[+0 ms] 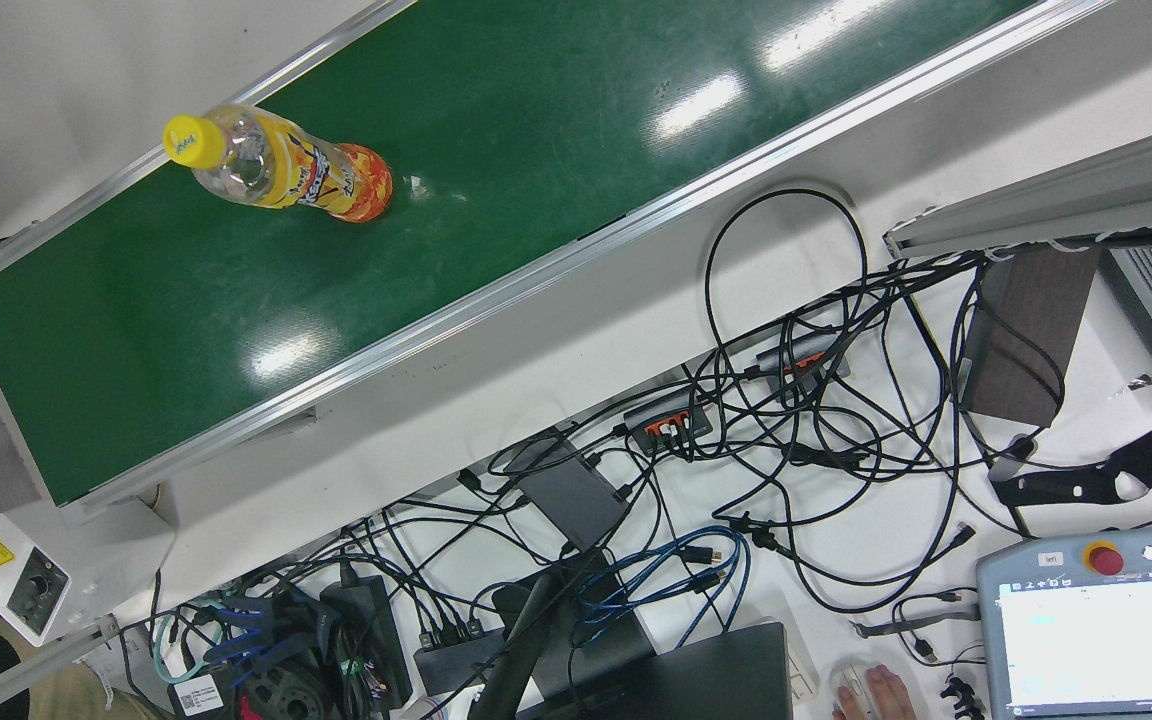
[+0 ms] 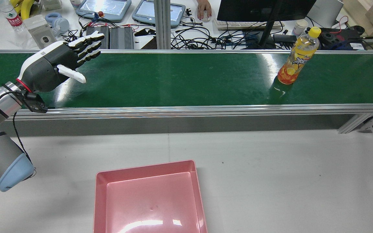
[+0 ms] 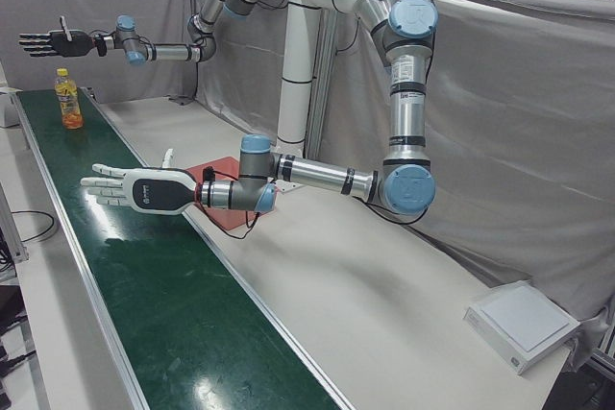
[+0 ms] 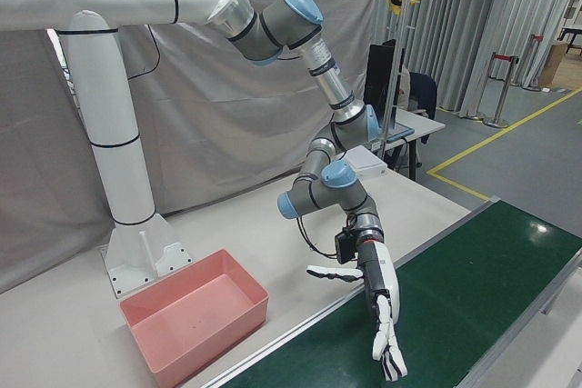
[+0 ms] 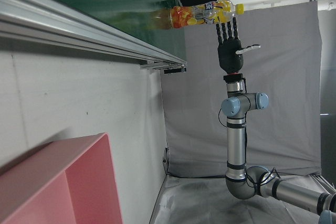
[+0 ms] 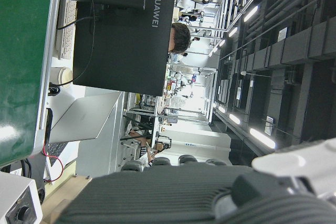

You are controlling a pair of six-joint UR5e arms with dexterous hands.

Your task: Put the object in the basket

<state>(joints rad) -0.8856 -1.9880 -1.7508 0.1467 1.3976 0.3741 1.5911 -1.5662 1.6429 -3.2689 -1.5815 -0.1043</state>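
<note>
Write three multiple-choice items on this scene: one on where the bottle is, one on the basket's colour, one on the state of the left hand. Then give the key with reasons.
1. Where is the bottle?
A. Lying in the basket
B. Upright on the green conveyor belt
C. Held in a hand

2. What colour is the basket?
A. Blue
B. Pink
C. Black

3. What state is the left hand in?
A. Open, holding nothing
C. Closed on the bottle
B. Closed on the basket rim

Key:
1 B, since the rear view shows the bottle on its base on the belt, far from both hands.
2 B, since the basket on the white table is pink and has nothing in it.
3 A, since the fingers are spread straight over the belt with nothing between them.
</note>
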